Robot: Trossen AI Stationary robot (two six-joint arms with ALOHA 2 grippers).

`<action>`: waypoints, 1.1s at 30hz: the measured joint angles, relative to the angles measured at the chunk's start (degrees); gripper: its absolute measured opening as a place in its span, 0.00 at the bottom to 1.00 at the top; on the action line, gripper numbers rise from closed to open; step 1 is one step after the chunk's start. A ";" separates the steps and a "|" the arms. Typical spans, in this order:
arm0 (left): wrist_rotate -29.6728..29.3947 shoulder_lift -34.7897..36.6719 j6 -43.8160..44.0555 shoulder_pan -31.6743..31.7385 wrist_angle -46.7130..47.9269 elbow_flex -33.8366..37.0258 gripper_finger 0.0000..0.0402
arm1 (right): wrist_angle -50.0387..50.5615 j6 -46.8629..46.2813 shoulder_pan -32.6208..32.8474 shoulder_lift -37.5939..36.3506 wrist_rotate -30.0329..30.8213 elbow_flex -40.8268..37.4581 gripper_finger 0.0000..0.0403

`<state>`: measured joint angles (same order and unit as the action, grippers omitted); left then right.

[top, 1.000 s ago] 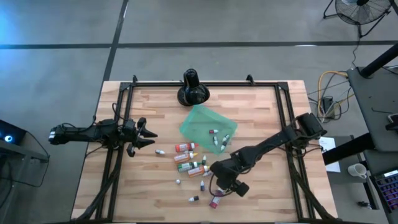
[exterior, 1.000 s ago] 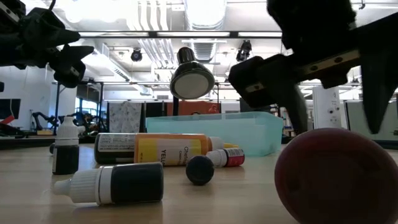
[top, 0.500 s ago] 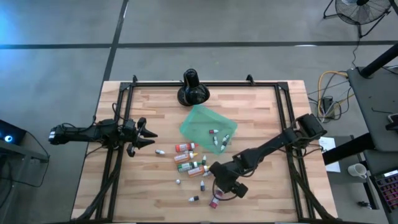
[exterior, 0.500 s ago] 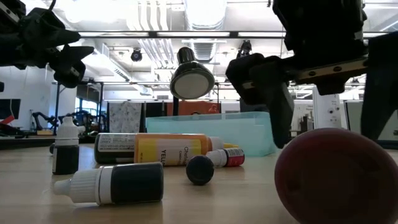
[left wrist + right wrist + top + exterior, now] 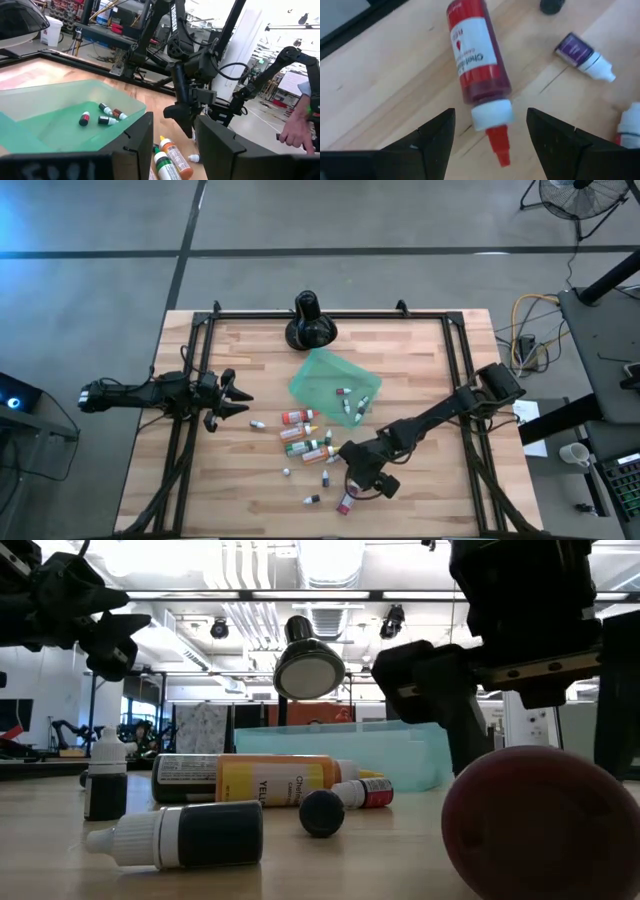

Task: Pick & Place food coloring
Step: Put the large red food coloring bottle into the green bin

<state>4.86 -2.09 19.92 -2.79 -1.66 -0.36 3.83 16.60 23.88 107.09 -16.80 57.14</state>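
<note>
A red food coloring bottle (image 5: 477,70) lies on its side on the wooden table near the front edge (image 5: 345,502); its round base fills the low view (image 5: 540,825). My right gripper (image 5: 490,114) stands open over it, slanting down, one finger on each side of its white collar and red tip (image 5: 497,135), without touching. Several more bottles (image 5: 308,438) lie loose left of it. The teal tray (image 5: 325,380) holds a few small bottles (image 5: 102,117). My left gripper (image 5: 238,398) waits open at the table's left, level, above the table.
A black round-based stand (image 5: 310,323) sits at the far edge behind the tray. A purple bottle (image 5: 582,52) and a black cap (image 5: 551,5) lie close to the red one. An orange bottle (image 5: 270,780), a dark one (image 5: 190,835) and an upright one (image 5: 105,785) lie left.
My right gripper has tipped and sunk a little toward the red bottle's cap end, and its fingers have spread slightly wider. The bottle has stayed where it lay.
</note>
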 joint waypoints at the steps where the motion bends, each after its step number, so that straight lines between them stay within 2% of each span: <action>1: 0.00 0.00 -0.01 0.00 0.01 0.01 0.29 | -0.48 0.24 0.00 0.00 0.00 0.01 0.58; 14: 0.00 0.00 -0.01 0.00 0.00 0.02 0.29 | -2.82 0.38 0.00 -0.09 -0.15 -1.92 0.47; 27: 0.00 0.00 -0.02 0.07 0.01 0.00 0.29 | -4.22 -0.35 0.00 -0.09 -0.15 -1.83 0.44; 33: 0.00 0.00 -0.02 0.07 0.00 0.02 0.29 | -4.19 -0.84 0.00 -0.09 -0.15 -1.88 0.37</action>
<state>4.86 -2.09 19.90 -2.72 -1.65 -0.34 -0.36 15.76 23.88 107.00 -16.95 55.27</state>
